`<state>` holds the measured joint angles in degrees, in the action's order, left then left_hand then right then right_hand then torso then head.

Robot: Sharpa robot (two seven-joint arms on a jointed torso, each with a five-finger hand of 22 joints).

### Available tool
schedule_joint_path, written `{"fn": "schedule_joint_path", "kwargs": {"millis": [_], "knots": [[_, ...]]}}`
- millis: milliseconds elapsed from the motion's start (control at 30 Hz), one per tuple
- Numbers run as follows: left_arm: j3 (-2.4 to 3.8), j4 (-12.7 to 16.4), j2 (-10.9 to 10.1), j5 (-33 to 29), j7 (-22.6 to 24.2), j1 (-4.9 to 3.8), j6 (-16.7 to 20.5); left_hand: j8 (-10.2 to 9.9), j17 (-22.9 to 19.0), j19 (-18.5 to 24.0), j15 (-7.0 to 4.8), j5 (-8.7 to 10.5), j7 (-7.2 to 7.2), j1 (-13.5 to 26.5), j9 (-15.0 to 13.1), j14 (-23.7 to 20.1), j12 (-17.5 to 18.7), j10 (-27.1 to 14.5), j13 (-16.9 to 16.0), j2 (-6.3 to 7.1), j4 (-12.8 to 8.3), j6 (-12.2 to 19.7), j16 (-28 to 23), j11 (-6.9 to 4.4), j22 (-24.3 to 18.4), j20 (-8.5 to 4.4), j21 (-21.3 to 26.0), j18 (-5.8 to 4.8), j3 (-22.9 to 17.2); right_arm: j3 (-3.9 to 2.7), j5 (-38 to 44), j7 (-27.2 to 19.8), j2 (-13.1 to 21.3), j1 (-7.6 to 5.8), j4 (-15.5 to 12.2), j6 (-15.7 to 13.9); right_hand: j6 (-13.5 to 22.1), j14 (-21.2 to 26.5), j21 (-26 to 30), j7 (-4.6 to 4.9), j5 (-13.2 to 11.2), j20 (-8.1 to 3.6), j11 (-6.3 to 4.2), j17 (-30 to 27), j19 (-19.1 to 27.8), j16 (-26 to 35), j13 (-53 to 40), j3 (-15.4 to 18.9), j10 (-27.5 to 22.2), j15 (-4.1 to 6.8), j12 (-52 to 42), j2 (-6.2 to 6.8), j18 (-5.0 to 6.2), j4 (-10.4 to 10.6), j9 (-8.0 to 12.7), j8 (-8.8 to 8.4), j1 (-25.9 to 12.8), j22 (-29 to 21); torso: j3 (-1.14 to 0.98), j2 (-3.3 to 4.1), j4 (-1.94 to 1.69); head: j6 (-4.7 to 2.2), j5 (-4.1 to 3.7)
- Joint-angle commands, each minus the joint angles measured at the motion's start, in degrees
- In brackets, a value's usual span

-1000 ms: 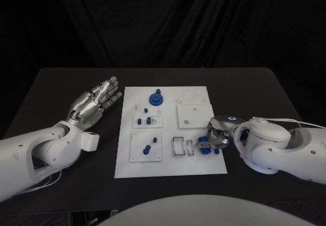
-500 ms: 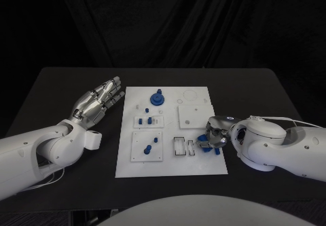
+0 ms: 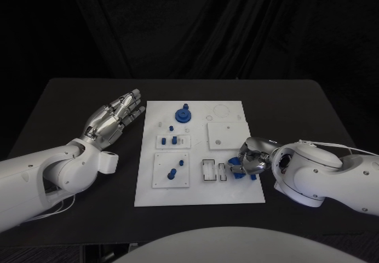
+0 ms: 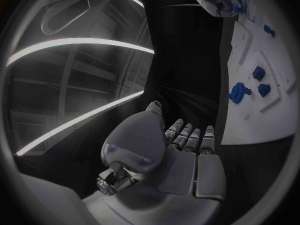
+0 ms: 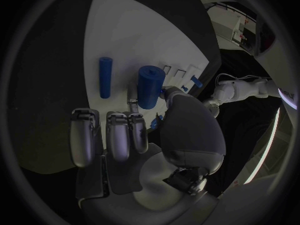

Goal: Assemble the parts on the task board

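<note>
The white task board [image 3: 197, 192] lies mid-table. My right hand [image 3: 251, 159] hovers low over its right edge, fingers curled over blue parts [image 3: 236, 167]. In the right wrist view a thick blue cylinder [image 5: 150, 86] stands between the thumb and a fingertip [image 5: 133, 104], pinched by them, and a thin blue rod [image 5: 105, 77] lies on the board beside it. My left hand [image 3: 115, 115] is open with fingers spread, just left of the board, holding nothing. A blue gear-shaped part [image 3: 182, 115] sits at the board's far side.
Small blue pegs [image 3: 169, 141] stand in a white sub-plate, and two more blue pieces [image 3: 171, 174] sit in the plate nearer me. A plain white square plate [image 3: 223, 134] and two slots [image 3: 207, 170] lie beside my right hand. The black table [image 3: 316, 104] surrounds the board.
My right hand has turned a little but stayed over the blue parts at the board's right edge. The left hand has not moved.
</note>
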<state>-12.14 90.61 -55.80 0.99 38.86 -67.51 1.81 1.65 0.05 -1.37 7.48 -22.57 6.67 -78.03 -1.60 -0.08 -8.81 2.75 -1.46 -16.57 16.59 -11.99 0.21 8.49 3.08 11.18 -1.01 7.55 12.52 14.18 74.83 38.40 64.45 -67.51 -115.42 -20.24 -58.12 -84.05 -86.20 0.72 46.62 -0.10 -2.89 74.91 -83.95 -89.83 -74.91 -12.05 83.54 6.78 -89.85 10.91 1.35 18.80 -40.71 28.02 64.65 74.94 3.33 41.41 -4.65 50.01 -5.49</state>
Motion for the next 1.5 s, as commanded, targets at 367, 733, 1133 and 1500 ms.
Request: {"fn": "schedule_joint_path", "kwargs": {"millis": [367,733,1133,1500], "knots": [[0.06,-0.23,0.52,-0.31,1.25,-0.04,-0.96,0.13,-0.05,-0.14,0.54,-0.61,0.53,-0.92,-0.05,0.08,0.0,-0.15,-0.03,-0.11,-0.02,0.08,-0.21,0.25,0.08,0.25,-0.32,-0.08,-0.47,-0.03,-11.08,-3.91,-1.97,-0.36,-1.45,-9.64,0.85,-5.95,0.63,-1.03,-4.83,-0.46,-1.19,15.09,-3.73,-0.17,-15.09,-3.28,6.46,0.33,-0.15,-2.52,-0.1,-2.23,-4.83,2.81,-1.01,13.41,0.02,-0.05,-0.03,-0.01,0.28],[0.05,-0.54,0.65,-0.31,1.06,0.04,-1.24,0.12,-0.05,-0.15,0.62,-0.88,0.11,-1.4,-0.05,0.08,0.02,-0.17,-0.02,-0.09,-0.03,0.15,-0.21,0.48,0.07,0.27,-0.33,-0.1,-0.71,-0.03,-11.72,-3.41,-5.19,-0.24,-0.06,-6.64,1.96,-5.8,1.98,-0.45,-13.0,-0.17,-0.74,14.38,-3.03,0.18,-15.09,-1.93,6.46,-0.03,-0.15,-3.2,0.25,-2.1,-5.22,1.96,-4.71,12.91,0.02,0.03,-0.09,-0.01,0.83],[0.05,-0.77,0.81,-0.31,0.93,0.08,-1.52,0.11,-0.05,-0.16,0.76,-1.11,-0.85,-1.9,-0.05,0.08,0.03,-0.21,-0.02,-0.08,0.02,0.16,-0.21,0.81,0.07,0.31,-0.35,-0.2,-0.96,-0.03,-10.62,-2.47,-6.37,-0.21,0.6,-4.51,2.57,-5.72,2.76,0.05,-16.11,0.14,-0.32,13.97,-2.67,0.38,-15.09,-0.13,6.46,-0.36,-0.15,-3.78,0.45,-2.03,-4.97,0.91,-7.68,12.65,0.04,0.37,-0.14,-0.01,0.93],[0.05,-1.13,1.03,-0.31,0.72,0.14,-1.8,0.13,-0.05,-0.16,0.76,-1.13,-0.84,-1.91,-0.06,0.08,0.01,-0.21,-0.02,-0.09,0.02,0.06,-0.21,0.8,0.07,0.32,-0.35,-0.21,-0.97,-0.03,-9.22,-1.83,-6.61,-0.2,0.93,-3.15,2.95,-5.64,3.28,0.46,-24.47,0.5,0.08,13.58,-2.51,0.56,-15.09,4.43,6.46,-0.71,-0.15,-4.93,0.56,-1.96,-4.76,-0.17,-11.44,12.5,0.06,0.32,-0.09,-0.01,1.04]]}}
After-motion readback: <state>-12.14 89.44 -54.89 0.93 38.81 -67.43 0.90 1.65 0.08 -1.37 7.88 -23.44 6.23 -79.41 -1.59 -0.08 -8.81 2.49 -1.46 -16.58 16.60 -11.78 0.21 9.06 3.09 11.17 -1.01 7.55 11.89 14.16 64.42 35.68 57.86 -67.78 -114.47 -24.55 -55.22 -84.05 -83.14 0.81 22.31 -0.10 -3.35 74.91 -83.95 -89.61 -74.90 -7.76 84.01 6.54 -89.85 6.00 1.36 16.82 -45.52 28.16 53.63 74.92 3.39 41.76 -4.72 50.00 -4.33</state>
